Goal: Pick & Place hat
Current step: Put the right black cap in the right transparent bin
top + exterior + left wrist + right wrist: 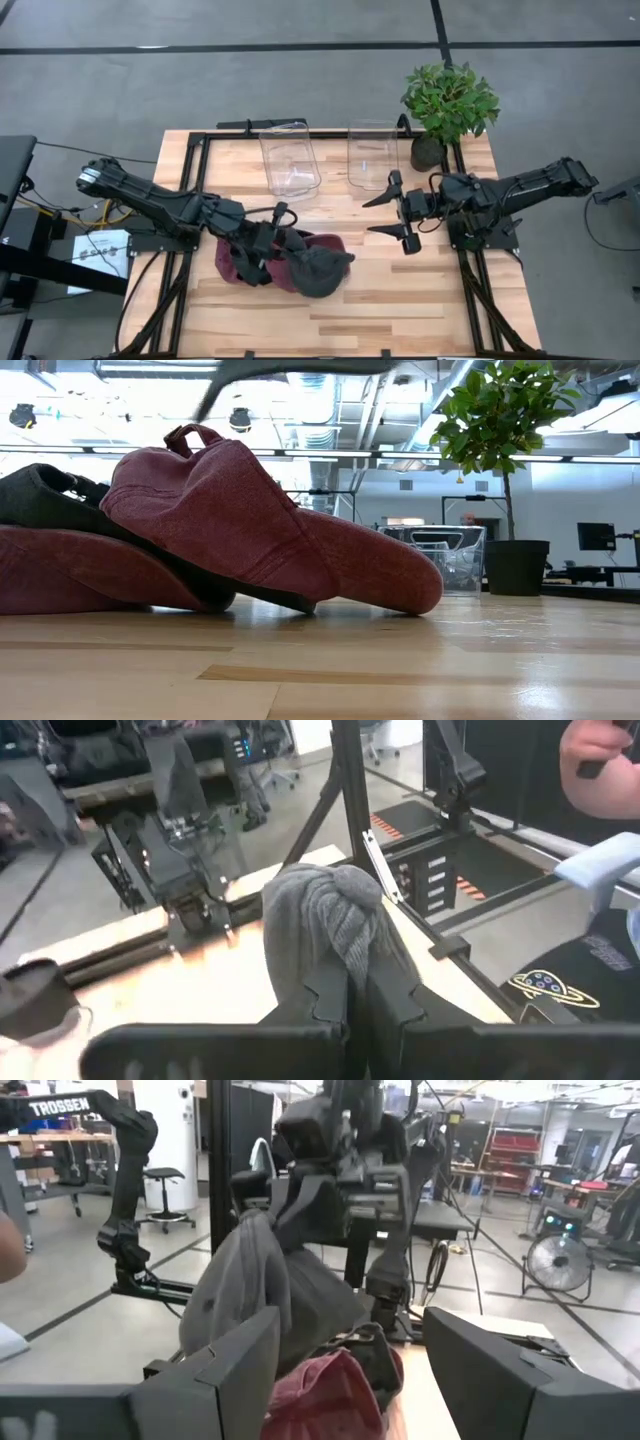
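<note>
A dark grey knit hat [320, 270] hangs from my left gripper [290, 243], which is shut on it over the table's middle. It also shows in the left wrist view [325, 915] and the right wrist view [235, 1295]. Maroon caps [238, 262] lie on the table under and beside it, close up in the low view [230, 520], with a dark cap [40, 495] wedged among them. My right gripper [368, 218] is open and empty to the right of the hat, its fingers pointing at it. My left gripper pinches a bunched fold of the knit hat [345, 955] between its two fingers [400, 1000]. The fingers slant down from the table's left. The hat sags below and past the fingertips, slack. I cannot tell whether its lower end rests on the maroon caps.
Two clear plastic bins [290, 160] [372, 155] stand at the table's far side. A potted plant [448, 105] stands at the far right corner. Bare wood lies along the near edge [400, 310]. A person's hand [600, 760] shows beyond the table.
</note>
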Robot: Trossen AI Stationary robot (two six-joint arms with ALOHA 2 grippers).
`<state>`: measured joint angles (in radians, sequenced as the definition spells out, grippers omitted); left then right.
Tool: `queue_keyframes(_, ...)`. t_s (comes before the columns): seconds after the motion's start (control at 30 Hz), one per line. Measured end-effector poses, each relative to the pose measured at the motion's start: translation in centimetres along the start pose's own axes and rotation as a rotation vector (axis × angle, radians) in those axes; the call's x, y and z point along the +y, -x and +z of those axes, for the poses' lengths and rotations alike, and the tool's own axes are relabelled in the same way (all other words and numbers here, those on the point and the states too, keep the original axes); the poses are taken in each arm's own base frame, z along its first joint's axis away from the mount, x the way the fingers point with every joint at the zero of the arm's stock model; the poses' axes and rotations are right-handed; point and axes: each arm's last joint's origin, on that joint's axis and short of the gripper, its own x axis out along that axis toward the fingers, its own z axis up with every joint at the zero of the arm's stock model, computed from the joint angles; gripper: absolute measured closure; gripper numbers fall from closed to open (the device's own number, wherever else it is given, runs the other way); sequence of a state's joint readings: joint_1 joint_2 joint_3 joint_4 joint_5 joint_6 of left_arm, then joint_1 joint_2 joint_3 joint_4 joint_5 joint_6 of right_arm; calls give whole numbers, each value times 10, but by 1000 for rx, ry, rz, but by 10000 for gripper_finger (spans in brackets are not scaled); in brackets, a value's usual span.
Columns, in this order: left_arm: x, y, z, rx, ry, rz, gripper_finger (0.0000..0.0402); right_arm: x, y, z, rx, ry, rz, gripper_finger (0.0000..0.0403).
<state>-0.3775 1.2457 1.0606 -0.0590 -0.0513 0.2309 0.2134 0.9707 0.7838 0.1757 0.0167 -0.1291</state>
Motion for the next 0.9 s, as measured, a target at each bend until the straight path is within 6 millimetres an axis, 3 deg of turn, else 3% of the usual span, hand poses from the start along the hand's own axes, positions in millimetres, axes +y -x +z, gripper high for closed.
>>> queue_keyframes(0.2,-3,-3,-11,-8,12,1,390,2,-9,-3,5,-8,43,164)
queue_keyframes(0.4,0,-4,-13,-20,31,-5,389,5,-44,-14,95,-8,59,164)
queue_keyframes(0.9,4,-4,-14,-25,61,-20,389,4,-110,12,236,-4,173,164)
